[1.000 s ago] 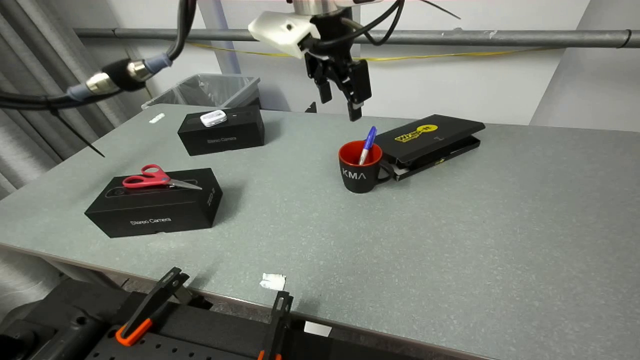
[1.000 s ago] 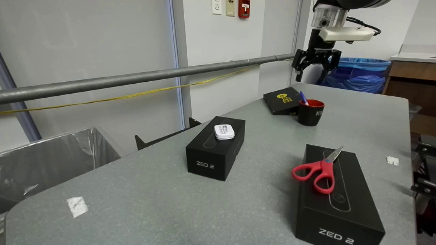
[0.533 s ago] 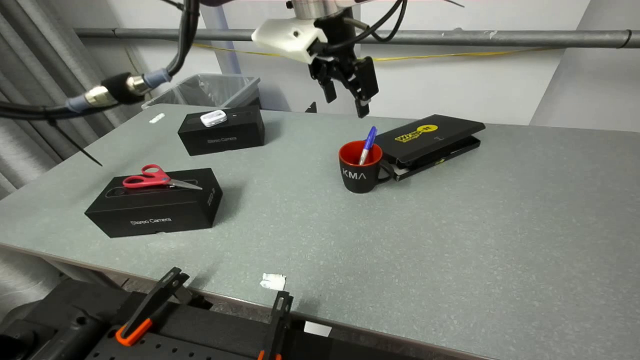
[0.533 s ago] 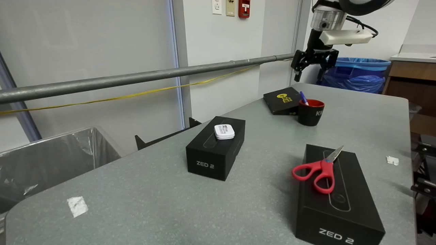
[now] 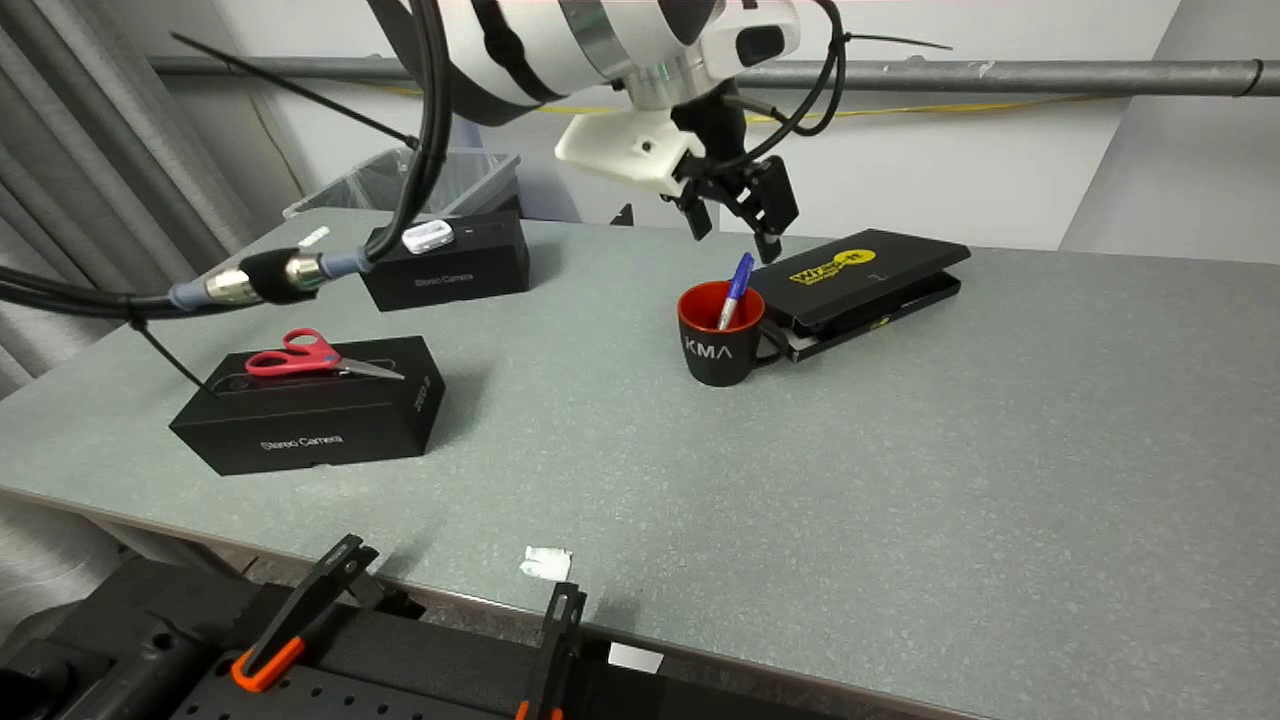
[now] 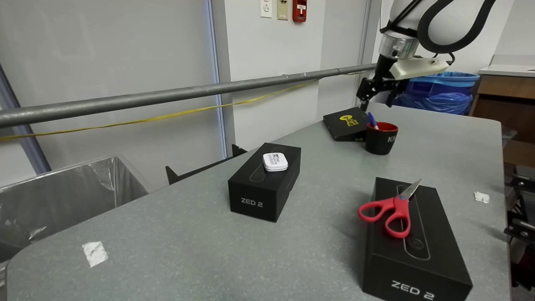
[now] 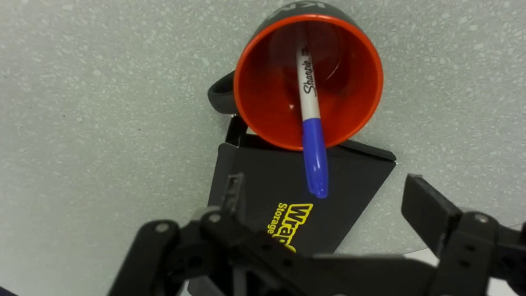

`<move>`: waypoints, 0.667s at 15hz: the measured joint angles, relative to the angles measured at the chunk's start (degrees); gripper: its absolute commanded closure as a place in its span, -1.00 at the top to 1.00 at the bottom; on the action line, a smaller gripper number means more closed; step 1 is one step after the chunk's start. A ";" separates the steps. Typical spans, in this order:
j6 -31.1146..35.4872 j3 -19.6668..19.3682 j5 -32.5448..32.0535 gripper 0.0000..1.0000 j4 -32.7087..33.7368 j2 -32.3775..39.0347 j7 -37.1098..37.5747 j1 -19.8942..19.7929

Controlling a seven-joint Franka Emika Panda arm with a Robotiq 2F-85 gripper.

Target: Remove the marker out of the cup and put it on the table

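Observation:
The marker [image 5: 738,284] has a blue cap and a white barrel. It leans inside the black cup [image 5: 715,352] with the red inside, its cap sticking out over the rim. The cup stands upright on the grey table [image 5: 900,500]. Marker [image 6: 373,120] and cup [image 6: 379,144] also show in an exterior view. My gripper [image 5: 735,238] is open and empty, above and behind the cup. In the wrist view the gripper [image 7: 324,183] has its fingers wide apart, with the cap end of the marker [image 7: 311,102] between them in the picture. The gripper appears apart from the marker.
A flat black box with yellow print [image 5: 850,270] lies right beside the cup, under the gripper. Red-handled scissors [image 5: 305,357] lie on a black camera box [image 5: 310,430]. Another camera box [image 5: 445,275] carries a white case [image 5: 427,236]. A wall rail [image 5: 1000,77] runs behind.
My gripper has moved down toward the cup, and to the right in an exterior view, staying open. The arm's cables have shifted with it. The cup and marker have not moved.

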 measured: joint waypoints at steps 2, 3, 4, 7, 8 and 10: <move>1.89 -1.48 0.02 1.00 0.24 1.60 0.28 1.56; 2.84 -2.03 0.08 1.00 0.28 2.26 0.36 2.23; 3.79 -2.67 0.12 1.00 0.29 2.87 0.38 2.96; 6.37 -5.12 0.16 1.00 0.30 4.32 0.39 5.54; 7.17 -6.10 0.19 0.50 0.30 4.72 0.39 6.47; 8.29 -7.64 0.93 0.31 0.31 5.50 0.27 7.97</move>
